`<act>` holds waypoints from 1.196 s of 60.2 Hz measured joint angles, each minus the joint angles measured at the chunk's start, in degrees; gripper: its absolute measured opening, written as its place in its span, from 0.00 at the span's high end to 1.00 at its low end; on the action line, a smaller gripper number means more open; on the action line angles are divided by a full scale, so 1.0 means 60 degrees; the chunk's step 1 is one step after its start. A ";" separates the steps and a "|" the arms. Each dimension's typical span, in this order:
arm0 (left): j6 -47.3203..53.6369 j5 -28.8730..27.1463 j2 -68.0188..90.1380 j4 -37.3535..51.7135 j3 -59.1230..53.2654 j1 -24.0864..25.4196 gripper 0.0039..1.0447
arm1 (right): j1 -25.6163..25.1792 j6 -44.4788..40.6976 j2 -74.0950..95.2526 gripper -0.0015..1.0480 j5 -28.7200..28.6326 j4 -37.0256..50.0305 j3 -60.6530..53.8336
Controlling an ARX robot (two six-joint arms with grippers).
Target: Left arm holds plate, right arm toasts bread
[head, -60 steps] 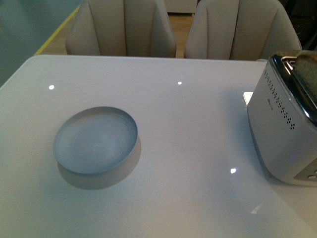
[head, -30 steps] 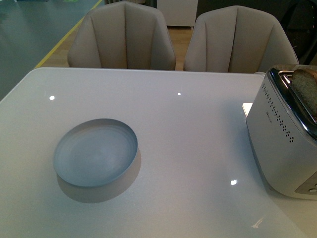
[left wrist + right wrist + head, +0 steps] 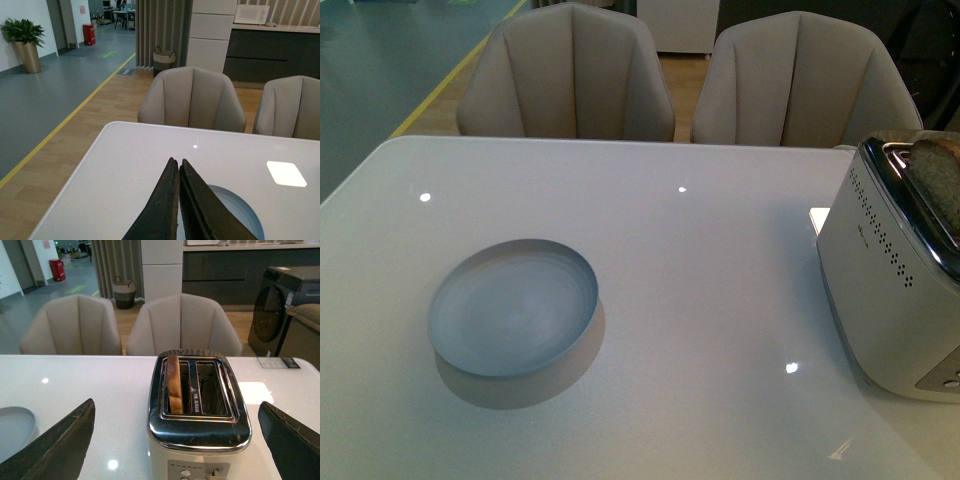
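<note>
Sitting upright in one slot of the toaster (image 3: pixel 198 410), the bread (image 3: pixel 174 384), already loaded. Resting untouched on the table (image 3: pixel 720 270), the plate (image 3: pixel 512 308). Hovering near it with jaws pressed together and empty, the left gripper (image 3: pixel 178 172). Spreading wide before the toaster, the right gripper (image 3: pixel 177 440). Remaining, seemingly: toasting, plate pickup.

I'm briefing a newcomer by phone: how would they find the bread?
Find the white table, then the white and chrome toaster near its right edge. The bread stands upright in one of its two slots; the other slot is empty.
</note>
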 joint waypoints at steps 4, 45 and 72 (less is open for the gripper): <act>0.0004 0.0000 -0.0291 -0.0291 0.0000 0.0000 0.97 | 0.0000 0.0000 0.0000 0.09 0.0000 0.0000 0.0000; 0.0015 0.0000 -0.3158 -0.3198 0.0004 0.0000 0.97 | 0.0000 0.0000 0.0000 0.09 -0.0004 0.0000 0.0000; 0.0015 0.0000 -0.3166 -0.3209 0.0004 0.0000 0.26 | 0.0000 0.0000 -0.0004 0.09 0.0000 0.0000 0.0000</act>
